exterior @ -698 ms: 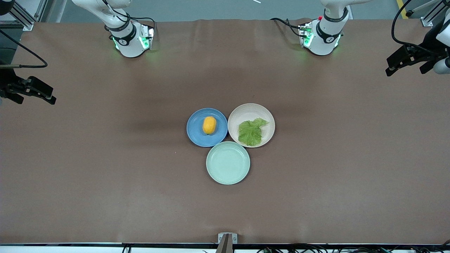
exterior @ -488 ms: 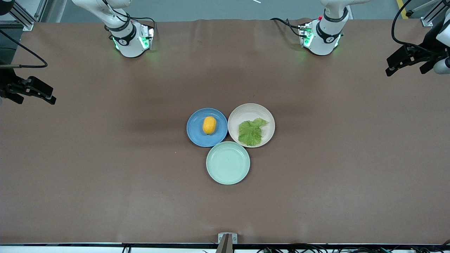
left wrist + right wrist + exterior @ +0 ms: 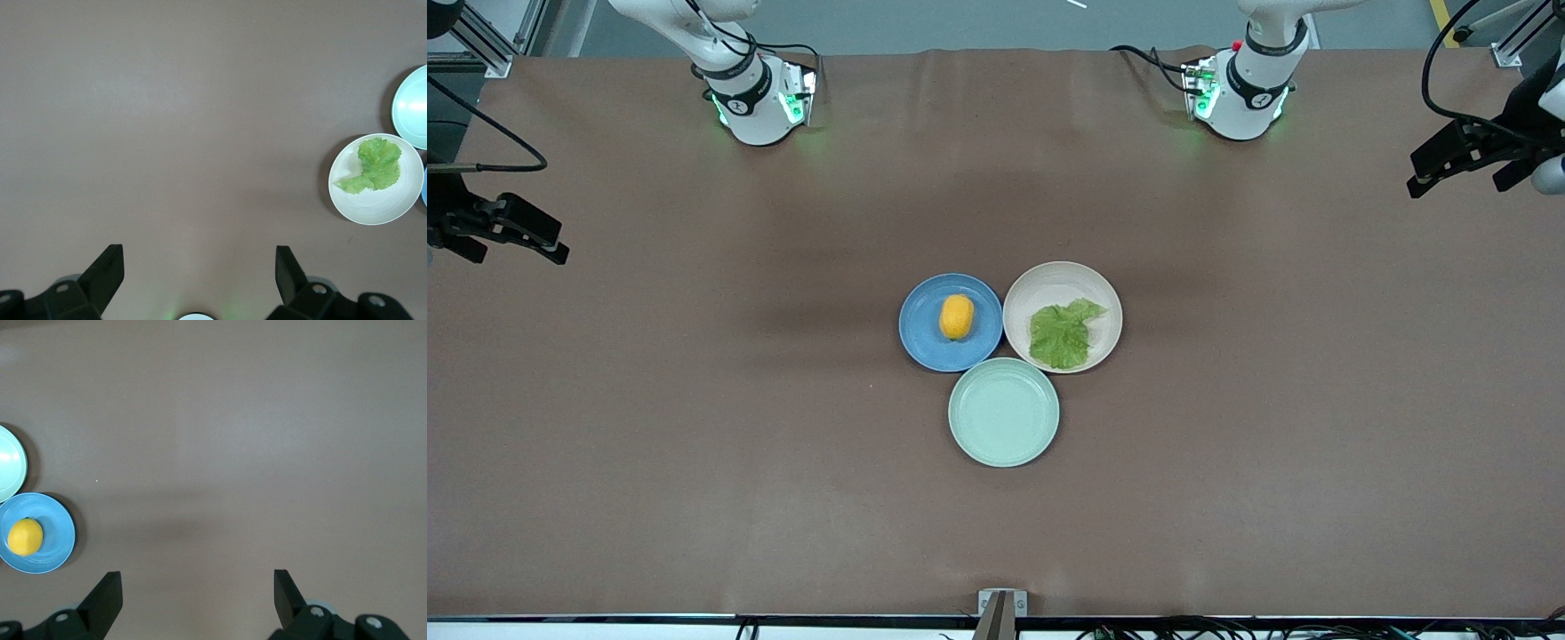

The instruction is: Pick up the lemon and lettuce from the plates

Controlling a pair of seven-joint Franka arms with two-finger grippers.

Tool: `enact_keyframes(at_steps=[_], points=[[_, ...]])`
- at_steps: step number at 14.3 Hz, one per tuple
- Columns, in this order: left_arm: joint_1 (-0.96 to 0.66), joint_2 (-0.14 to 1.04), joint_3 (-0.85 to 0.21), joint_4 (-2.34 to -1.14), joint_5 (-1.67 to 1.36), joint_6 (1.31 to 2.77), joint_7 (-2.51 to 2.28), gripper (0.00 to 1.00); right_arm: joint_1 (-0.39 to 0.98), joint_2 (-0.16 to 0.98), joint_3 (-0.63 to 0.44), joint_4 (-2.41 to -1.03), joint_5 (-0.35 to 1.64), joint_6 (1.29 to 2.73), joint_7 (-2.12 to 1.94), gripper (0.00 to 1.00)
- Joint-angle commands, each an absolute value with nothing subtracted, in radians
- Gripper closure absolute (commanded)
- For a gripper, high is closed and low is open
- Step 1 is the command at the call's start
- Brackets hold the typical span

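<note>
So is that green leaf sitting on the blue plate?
No, the lettuce lies on the beige plate; the blue plate holds the lemon.

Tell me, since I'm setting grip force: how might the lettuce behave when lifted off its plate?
The lettuce looks thin and crinkly, so it will probably flop and drape. It lies flat on the beige plate, so pinching an edge may be fiddly. It likely weighs very little.

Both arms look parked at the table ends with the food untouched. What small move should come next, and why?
Probably swing the left claw, open over bare table at its end, toward the beige plate until it is over the lettuce. The right claw, also open, could likewise head for the lemon on the blue plate. Neither item is gripped yet, and each lies toward that arm's end.
</note>
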State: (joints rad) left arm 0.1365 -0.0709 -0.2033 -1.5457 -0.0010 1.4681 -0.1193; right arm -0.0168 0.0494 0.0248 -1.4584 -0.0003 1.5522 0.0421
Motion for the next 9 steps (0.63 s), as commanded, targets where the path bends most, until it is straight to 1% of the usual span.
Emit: enact_keyframes(at_steps=[1, 2, 4, 9], points=[[0.129, -0.017, -0.21, -1.529, 0.005, 1.482, -0.124, 0.0, -0.025, 0.029, 0.038, -1.479, -0.003, 1.554, 0.048, 0.0], [0.127, -0.002, -0.221, -1.532, 0.003, 1.499, -0.13, 0.0, -0.022, 0.029, 0.041, -1.48, -0.002, 1.548, 0.049, 0.0], [0.126, 0.04, -0.233, -1.555, 0.002, 1.558, -0.144, 0.0, 0.038, 0.035, 0.041, -1.479, 0.002, 1.555, 0.055, 0.0], [0.124, 0.181, -0.346, -1.588, 0.003, 1.718, -0.447, 0.0, 0.208, 0.109, 0.04, -1.473, -0.008, 1.58, 0.101, 0.0]])
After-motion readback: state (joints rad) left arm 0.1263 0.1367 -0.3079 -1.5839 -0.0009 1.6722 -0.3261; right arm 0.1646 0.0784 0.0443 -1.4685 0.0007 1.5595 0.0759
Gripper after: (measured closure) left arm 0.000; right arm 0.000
